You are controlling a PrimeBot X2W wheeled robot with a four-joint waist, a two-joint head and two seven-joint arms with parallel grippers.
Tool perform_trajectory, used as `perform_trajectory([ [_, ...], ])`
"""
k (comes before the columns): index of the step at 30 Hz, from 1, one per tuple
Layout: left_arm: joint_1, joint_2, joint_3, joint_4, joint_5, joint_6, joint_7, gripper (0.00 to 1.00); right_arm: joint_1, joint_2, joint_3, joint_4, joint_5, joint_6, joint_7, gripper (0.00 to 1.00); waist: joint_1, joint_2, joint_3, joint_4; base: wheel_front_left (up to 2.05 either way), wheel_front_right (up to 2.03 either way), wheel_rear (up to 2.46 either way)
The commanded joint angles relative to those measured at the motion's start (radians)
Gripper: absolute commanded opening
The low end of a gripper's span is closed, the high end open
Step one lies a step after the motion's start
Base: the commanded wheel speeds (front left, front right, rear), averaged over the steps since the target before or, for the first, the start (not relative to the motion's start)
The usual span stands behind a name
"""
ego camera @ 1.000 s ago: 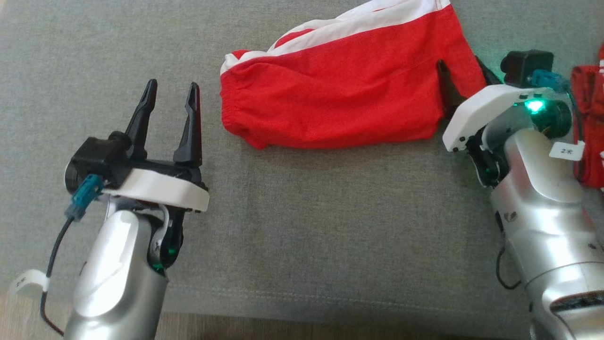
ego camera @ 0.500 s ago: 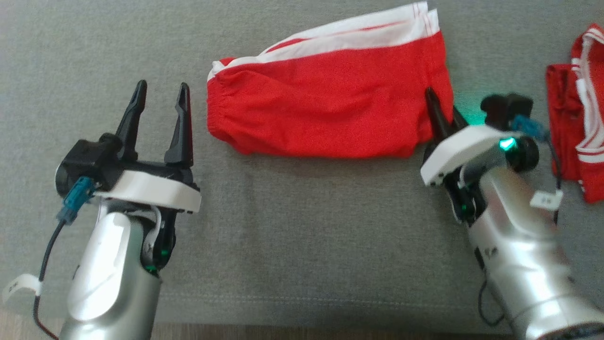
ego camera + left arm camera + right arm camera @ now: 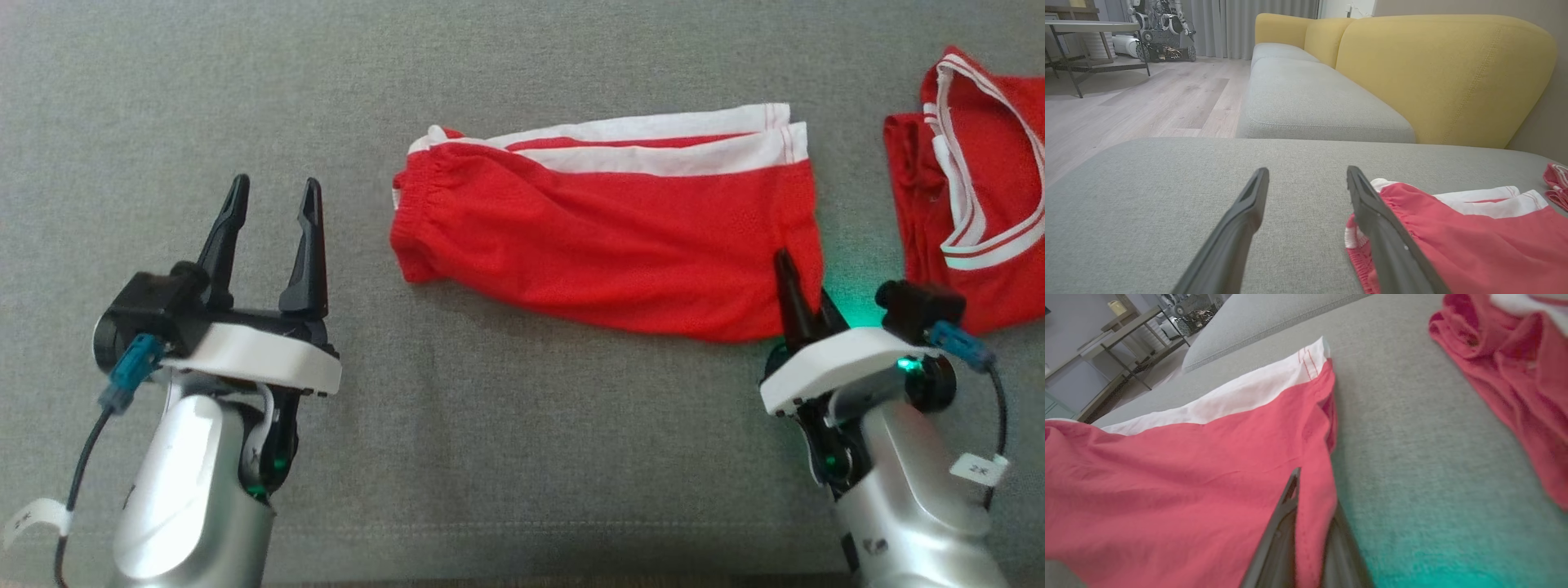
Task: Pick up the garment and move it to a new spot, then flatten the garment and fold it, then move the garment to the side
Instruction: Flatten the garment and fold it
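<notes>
Right jaws, newly together, on shorts [image 3: 1167, 469] corner.

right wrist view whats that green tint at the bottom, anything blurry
Right wrist view: green glow on the grey cushion, near fingers and far red garment soft. Head view: same green spill beside the right gripper, by its lit wrist light.

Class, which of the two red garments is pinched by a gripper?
The flat red shorts, pinched at a corner by the right gripper; the other garment lies apart.
</notes>
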Motion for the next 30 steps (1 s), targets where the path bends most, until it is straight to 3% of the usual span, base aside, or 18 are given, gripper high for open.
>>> perform_trajectory([
  [1, -0.004, 0.025, 0.032, -0.035, 0.005, 0.004, -0.006, 1.00, 0.029, 0.012, 0.002, -0.043, -0.012, -0.001, 0.017, 0.00, 0.0000, 0.0000, -0.003, -0.001, 0.00, 0.00, 0.00],
  [9, -0.003, 0.027, 0.019, -0.028, 0.002, 0.005, -0.005, 1.00, 0.013, 0.014, -0.004, -0.205, -0.071, -0.001, 0.094, 0.00, 0.0000, 0.0000, -0.026, -0.001, 0.00, 0.00, 0.00],
  [17, -0.003, 0.011, -0.004, -0.016, -0.004, 0.002, -0.004, 1.00, -0.114, 0.014, 0.197, -0.355, -0.077, -0.001, 0.212, 0.00, 0.0000, 0.0000, -0.057, 0.038, 0.00, 0.00, 0.00],
  [25, -0.008, -0.007, -0.019, -0.008, -0.011, 0.001, -0.005, 1.00, -0.182, 0.015, 0.442, -0.304, 0.079, -0.001, 0.219, 0.00, 0.0000, 0.0000, -0.054, 0.096, 0.00, 0.00, 0.00],
  [30, -0.014, -0.009, -0.021, -0.006, -0.011, 0.000, -0.005, 1.00, -0.203, 0.015, 0.531, -0.224, 0.139, -0.001, 0.192, 0.00, 0.0000, 0.0000, -0.038, 0.110, 0.00, 0.00, 0.00],
])
